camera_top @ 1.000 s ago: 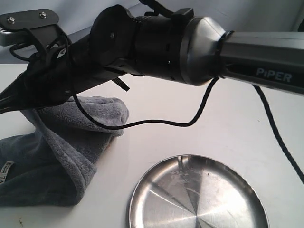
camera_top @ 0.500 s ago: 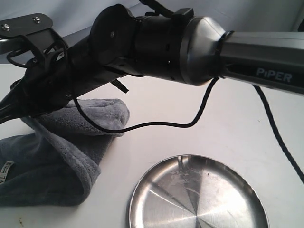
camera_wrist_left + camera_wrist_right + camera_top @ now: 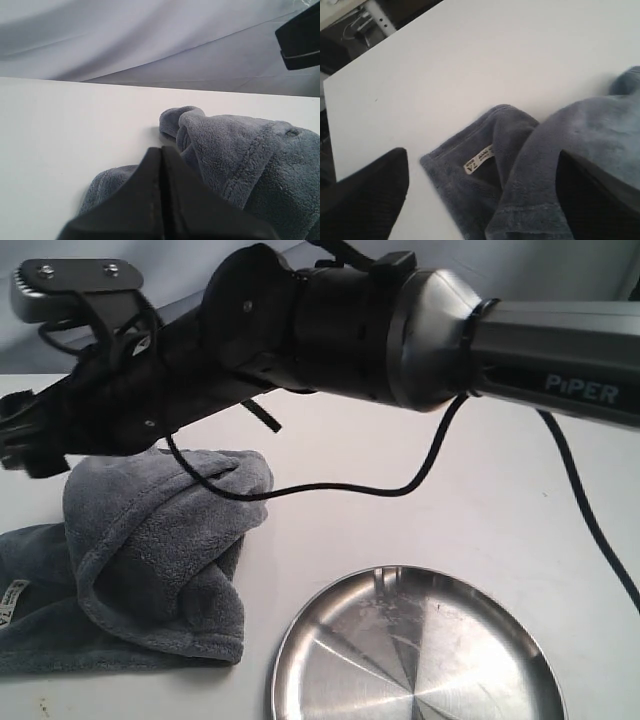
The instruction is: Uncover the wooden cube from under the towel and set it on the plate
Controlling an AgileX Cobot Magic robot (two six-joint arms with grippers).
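Towel sits heaped on the counter, over at the left of the exterior view, with its tag out at the far left edge. The plate lies to the right of it and nearer the camera, close by but apart. Overhead, the right arm spans in from the right. Its claw hangs above the towel, and a cable sags beneath the arm.

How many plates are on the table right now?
1. The stainless-steel plate sits at the front of the exterior view, right of the grey towel. The right arm blocks part of the table behind it, so another could be hidden.
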